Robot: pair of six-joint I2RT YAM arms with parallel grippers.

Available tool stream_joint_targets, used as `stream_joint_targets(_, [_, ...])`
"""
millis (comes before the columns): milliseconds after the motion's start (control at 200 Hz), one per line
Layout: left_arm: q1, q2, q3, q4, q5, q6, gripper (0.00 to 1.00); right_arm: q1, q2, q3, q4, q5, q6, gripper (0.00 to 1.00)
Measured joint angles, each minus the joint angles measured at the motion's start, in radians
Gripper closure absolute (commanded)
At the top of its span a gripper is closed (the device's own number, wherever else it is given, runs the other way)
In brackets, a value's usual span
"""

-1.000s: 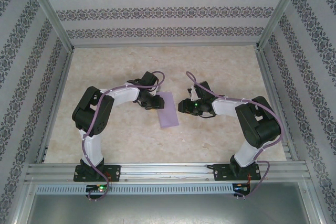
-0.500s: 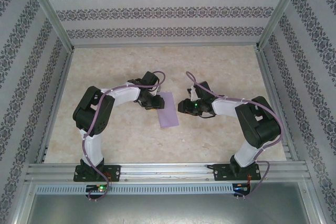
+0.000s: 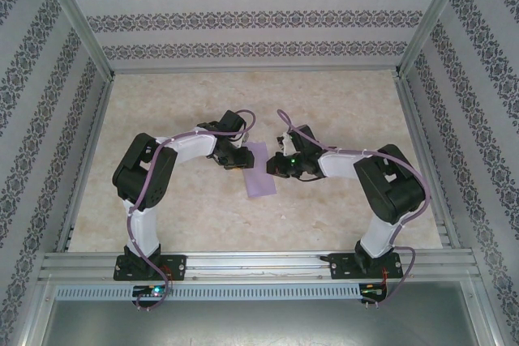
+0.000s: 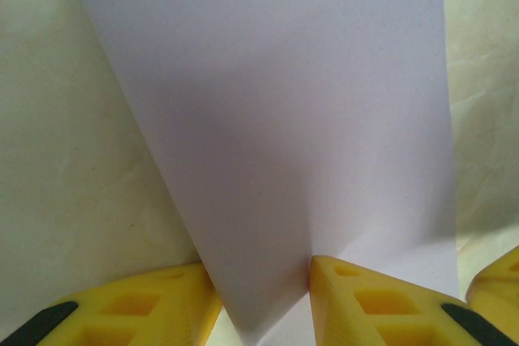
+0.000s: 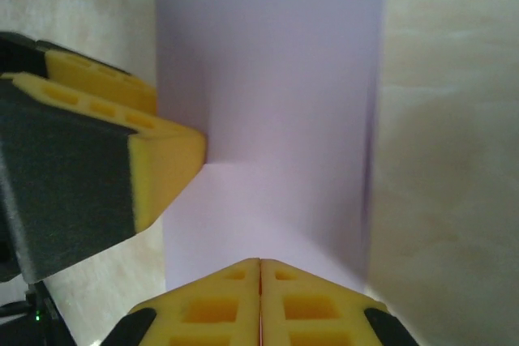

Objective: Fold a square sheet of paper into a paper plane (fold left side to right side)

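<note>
- The paper [image 3: 262, 174] is lying flat on the table [image 3: 349, 111] midway between the two arms. In the top view it is showing as a narrow lavender strip, its long side running away from the bases and leaning a little left at the far end.
- The left gripper [image 3: 236, 159] is reaching in from the left and meeting the paper's left edge near the far end.
- In the left wrist view, the left gripper [image 4: 261, 277] is standing with its yellow fingers [image 4: 154, 309] apart. A tapering part of the paper [image 4: 284, 119] is running down into the gap and touching the inner corner of each tip. I cannot tell whether the tips are pressing it down or only flanking it.
- Low at the right of that view, a paler layer of paper is peeking out beside the main sheet.
- The right gripper [image 3: 276, 167] is coming in from the right and sitting at the paper's right edge, just across from the left one.
- In the right wrist view, the right gripper [image 5: 259, 265] is showing its fingers [image 5: 211, 309] pressed together, with only a thin seam between them. The tips are sitting over the near edge of the paper [image 5: 284, 79]. Whether any paper is pinched in the seam I cannot tell.
- In that same view, one left finger [image 5: 166, 164], yellow with a grey pad, is touching the paper's left edge with its tip.
- A faint crease line is running from that tip across the paper towards the right fingers.
</note>
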Motion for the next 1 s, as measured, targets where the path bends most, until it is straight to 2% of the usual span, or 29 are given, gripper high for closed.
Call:
stream_joint_targets(495, [-0.001, -0.005, 0.000, 0.000, -0.002, 0.000, 0.60, 0.011, 0.079, 0.019, 0.018, -0.019, 0.016, 1.00])
stream_joint_targets(635, [-0.005, -0.026, -0.002, 0.001, -0.011, 0.000, 0.57, 0.011, 0.081, 0.026, 0.001, -0.014, 0.014, 1.00])
stream_joint_targets(839, [-0.013, -0.072, -0.020, -0.008, -0.092, 0.011, 0.51, 0.020, 0.081, 0.043, -0.039, 0.015, -0.011, 1.00])
stream_joint_targets(1004, [0.024, -0.214, -0.060, -0.044, -0.163, 0.024, 0.48, 0.024, 0.081, 0.045, -0.042, 0.019, -0.015, 1.00])
